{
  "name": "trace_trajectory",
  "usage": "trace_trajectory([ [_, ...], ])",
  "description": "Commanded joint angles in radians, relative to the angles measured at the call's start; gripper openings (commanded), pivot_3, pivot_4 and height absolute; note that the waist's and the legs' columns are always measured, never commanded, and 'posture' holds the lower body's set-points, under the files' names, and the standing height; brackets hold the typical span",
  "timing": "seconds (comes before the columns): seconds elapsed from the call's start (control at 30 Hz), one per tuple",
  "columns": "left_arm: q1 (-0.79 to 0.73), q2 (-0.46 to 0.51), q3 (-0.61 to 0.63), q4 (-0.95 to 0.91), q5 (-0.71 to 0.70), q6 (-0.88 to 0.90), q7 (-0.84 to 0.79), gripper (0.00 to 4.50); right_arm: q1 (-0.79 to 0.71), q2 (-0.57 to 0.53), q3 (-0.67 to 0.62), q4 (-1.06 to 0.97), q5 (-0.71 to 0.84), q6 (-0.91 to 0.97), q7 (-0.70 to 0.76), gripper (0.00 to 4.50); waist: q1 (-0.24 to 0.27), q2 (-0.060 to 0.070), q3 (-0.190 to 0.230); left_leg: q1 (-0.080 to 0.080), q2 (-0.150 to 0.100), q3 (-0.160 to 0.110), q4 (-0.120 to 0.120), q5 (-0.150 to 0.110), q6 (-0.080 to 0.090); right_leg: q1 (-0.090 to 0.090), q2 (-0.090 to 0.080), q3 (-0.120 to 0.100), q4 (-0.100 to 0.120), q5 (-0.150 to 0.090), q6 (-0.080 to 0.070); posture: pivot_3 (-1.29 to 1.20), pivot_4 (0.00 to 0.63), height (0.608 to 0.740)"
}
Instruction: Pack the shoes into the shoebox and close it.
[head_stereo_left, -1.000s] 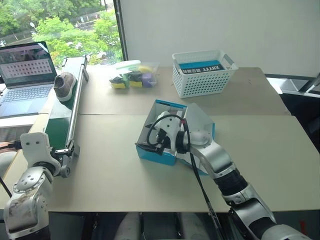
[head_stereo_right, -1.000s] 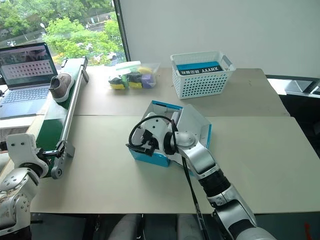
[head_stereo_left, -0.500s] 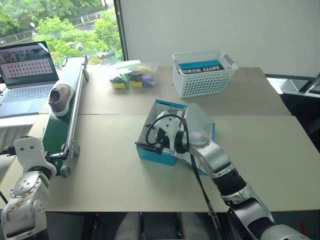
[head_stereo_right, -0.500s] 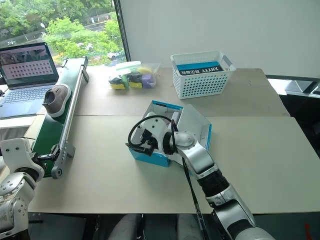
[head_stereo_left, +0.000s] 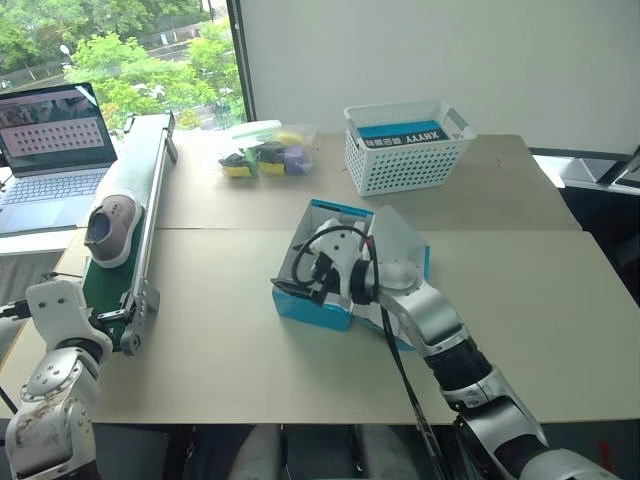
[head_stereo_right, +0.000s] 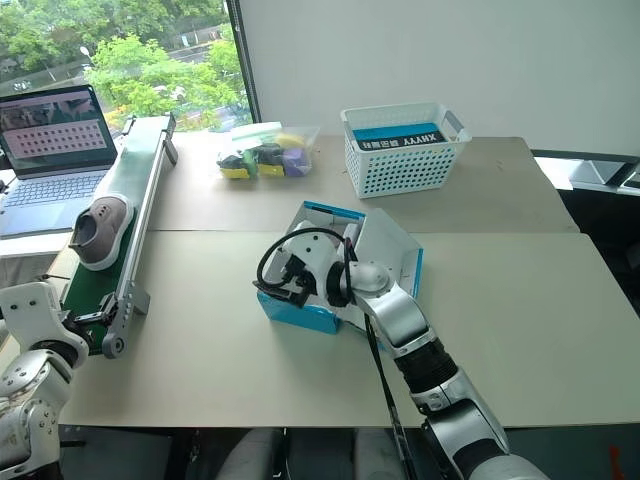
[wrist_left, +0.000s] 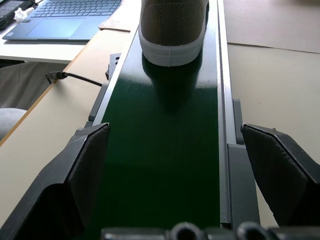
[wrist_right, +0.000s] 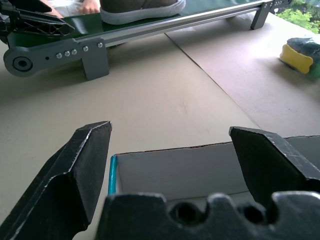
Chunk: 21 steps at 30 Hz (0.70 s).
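Note:
One grey-taupe shoe (head_stereo_left: 108, 228) with a whitish sole lies on the green conveyor belt (wrist_left: 165, 150) at the table's left, heel toward me. My left gripper (wrist_left: 174, 130) is open at the belt's near end, a short way from the shoe (wrist_left: 172, 25) and apart from it. The teal shoebox (head_stereo_left: 312, 308) stands in the middle of the table with its lid (head_stereo_left: 400, 250) tilted back. My right gripper (head_stereo_left: 305, 283) is open over the box's near-left wall (wrist_right: 175, 170), holding nothing. The arm hides most of the box's inside.
An open laptop (head_stereo_left: 50, 130) sits at the far left beyond the conveyor's rail (head_stereo_left: 150, 210). A clear container of sponges (head_stereo_left: 265, 150) and a white lattice basket (head_stereo_left: 405, 150) stand at the back. Bare tabletop (head_stereo_left: 220, 340) lies between conveyor and box.
The shoe has travelled down the belt toward my left gripper. The left gripper has drifted slightly left. The right arm has stayed put.

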Motion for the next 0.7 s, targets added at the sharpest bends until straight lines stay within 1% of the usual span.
trace_trajectory([
  [0.03, 0.003, 0.003, 0.019, -0.001, 0.001, -0.028, 0.005, 4.50, -0.028, 0.011, -0.033, -0.019, 0.004, 0.002, -0.011, 4.45, 0.000, 0.000, 0.000, 0.000, 0.000, 0.000, 0.000, 0.000, 0.000, 0.000, 0.000, 0.000, 0.000, 0.000, 0.000, 0.00, 0.150, 0.737],
  [0.4, 0.000, -0.004, 0.021, 0.016, -0.004, -0.024, 0.012, 4.50, -0.028, 0.015, -0.046, -0.020, 0.004, 0.008, -0.019, 4.45, 0.000, 0.000, 0.000, 0.000, 0.000, 0.000, 0.000, 0.000, 0.000, 0.000, 0.000, 0.000, 0.000, 0.000, 0.000, 0.00, 0.150, 0.737],
  [0.57, -0.033, -0.036, 0.050, 0.023, -0.050, -0.009, 0.029, 4.50, -0.029, 0.014, -0.053, -0.021, 0.003, 0.007, -0.027, 4.45, 0.000, 0.000, 0.000, 0.000, 0.000, 0.000, 0.000, 0.000, 0.000, 0.000, 0.000, 0.000, 0.000, 0.000, 0.000, 0.00, 0.150, 0.737],
  [0.6, -0.039, -0.037, 0.051, 0.021, -0.056, -0.010, 0.029, 3.97, -0.031, 0.014, -0.054, -0.019, 0.003, 0.007, -0.028, 4.50, 0.000, 0.000, 0.000, 0.000, 0.000, 0.000, 0.000, 0.000, 0.000, 0.000, 0.000, 0.000, 0.000, 0.000, 0.000, 0.00, 0.150, 0.737],
  [0.63, -0.049, -0.039, 0.053, 0.023, -0.064, -0.007, 0.033, 3.87, -0.035, 0.013, -0.059, -0.017, 0.004, 0.007, -0.031, 4.50, 0.001, 0.000, 0.000, 0.000, 0.000, 0.000, 0.000, 0.000, 0.000, 0.000, 0.000, 0.000, 0.000, 0.000, 0.000, 0.00, 0.150, 0.737],
  [0.67, -0.056, -0.040, 0.055, 0.025, -0.070, -0.005, 0.036, 3.45, -0.038, 0.014, -0.062, -0.015, 0.004, 0.007, -0.032, 4.50, 0.003, 0.000, 0.000, 0.000, 0.000, 0.000, 0.000, 0.000, 0.000, 0.000, 0.000, 0.000, 0.000, 0.000, 0.000, 0.00, 0.150, 0.737],
  [0.7, -0.061, -0.039, 0.056, 0.027, -0.073, -0.003, 0.039, 3.18, -0.042, 0.014, -0.065, -0.012, 0.005, 0.007, -0.034, 4.50, 0.003, 0.000, 0.000, 0.000, 0.000, 0.000, 0.000, 0.000, 0.000, 0.000, 0.000, 0.000, 0.000, 0.000, 0.000, 0.00, 0.150, 0.737],
])
